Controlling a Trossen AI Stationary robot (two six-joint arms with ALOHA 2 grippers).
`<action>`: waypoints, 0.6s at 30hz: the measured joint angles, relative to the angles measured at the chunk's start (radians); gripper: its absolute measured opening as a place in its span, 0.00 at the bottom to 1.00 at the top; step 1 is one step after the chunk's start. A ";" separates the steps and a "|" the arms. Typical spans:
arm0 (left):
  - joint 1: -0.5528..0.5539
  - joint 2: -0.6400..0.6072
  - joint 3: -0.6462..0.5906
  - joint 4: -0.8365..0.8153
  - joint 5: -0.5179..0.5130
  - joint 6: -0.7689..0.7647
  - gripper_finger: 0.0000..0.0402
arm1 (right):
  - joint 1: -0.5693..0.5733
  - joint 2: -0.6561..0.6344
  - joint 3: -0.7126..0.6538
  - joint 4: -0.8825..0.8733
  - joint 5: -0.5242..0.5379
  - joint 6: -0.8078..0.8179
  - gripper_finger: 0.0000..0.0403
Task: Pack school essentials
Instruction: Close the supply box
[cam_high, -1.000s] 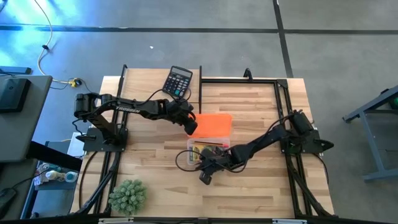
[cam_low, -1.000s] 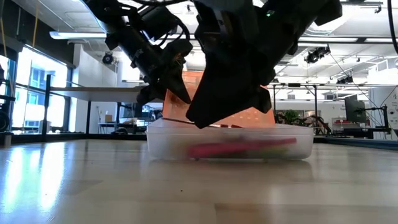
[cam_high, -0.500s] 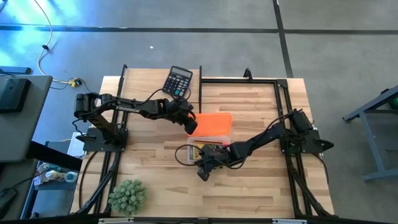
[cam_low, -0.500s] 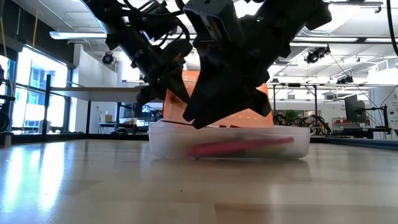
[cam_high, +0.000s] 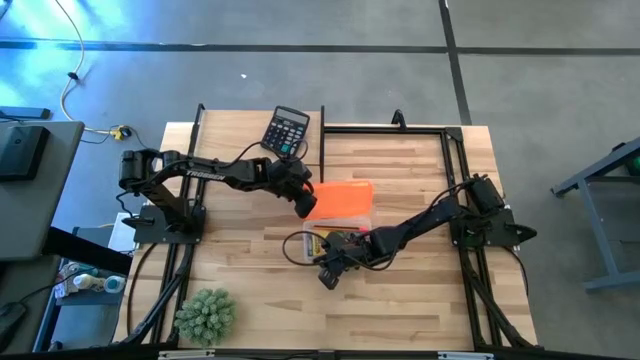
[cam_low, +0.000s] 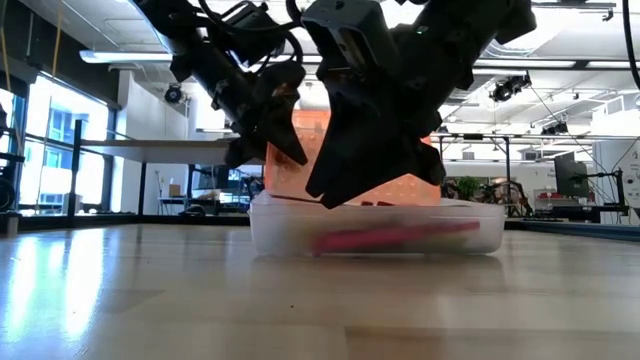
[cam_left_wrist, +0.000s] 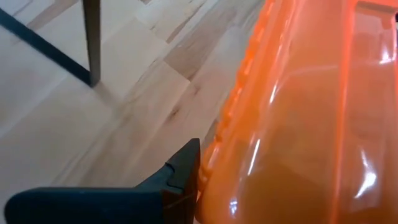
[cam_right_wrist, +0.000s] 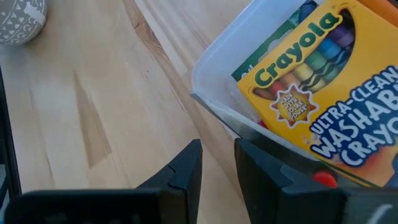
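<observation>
A clear plastic box (cam_high: 352, 246) sits on the table's middle. Its orange lid (cam_high: 342, 198) stands tilted up behind it (cam_low: 400, 150). In the box lie a yellow-green crayon pack (cam_right_wrist: 317, 81) and a red thing (cam_low: 390, 238) that shows through the wall. My left gripper (cam_high: 305, 203) is at the lid's left edge. My right gripper (cam_high: 328, 274), its fingers close together, is at the box's near left corner (cam_right_wrist: 205, 93). A pencil lies along the box's far side. The eraser and note pad do not show. My left gripper holds the lid by its left edge (cam_left_wrist: 214, 155), coming down at a slant from the table's left. One finger (cam_left_wrist: 180, 174) lies against the lid's outer face; the lid hides the other finger. The lid stands tilted up over the box. My right gripper's fingers point down at a slant from the table's right. One fingertip (cam_right_wrist: 245, 155) is against the wall by the box's near left corner (cam_right_wrist: 231, 127). The box rests flat on the table.
A black calculator (cam_high: 286, 130) lies at the table's far edge, behind my left arm. A green spiky plant (cam_high: 205, 315) stands at the near left corner. Black frame rails (cam_high: 385, 128) run along the far right part. Bare wood lies in front of the box.
My right gripper has gone a little toward the far edge, against the box. The box's left end has slid a little toward the table's right. The lid stays up in my left gripper.
</observation>
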 joint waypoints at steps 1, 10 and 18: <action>-0.001 0.000 0.000 0.000 0.002 0.009 0.20 | -0.001 0.000 0.000 -0.001 -0.002 0.004 0.22; -0.001 -0.001 0.000 0.001 0.051 0.016 0.20 | -0.002 0.000 0.000 -0.004 -0.022 0.009 0.22; -0.003 -0.001 0.000 0.000 0.067 0.039 0.32 | -0.003 0.000 0.000 -0.009 -0.020 0.009 0.22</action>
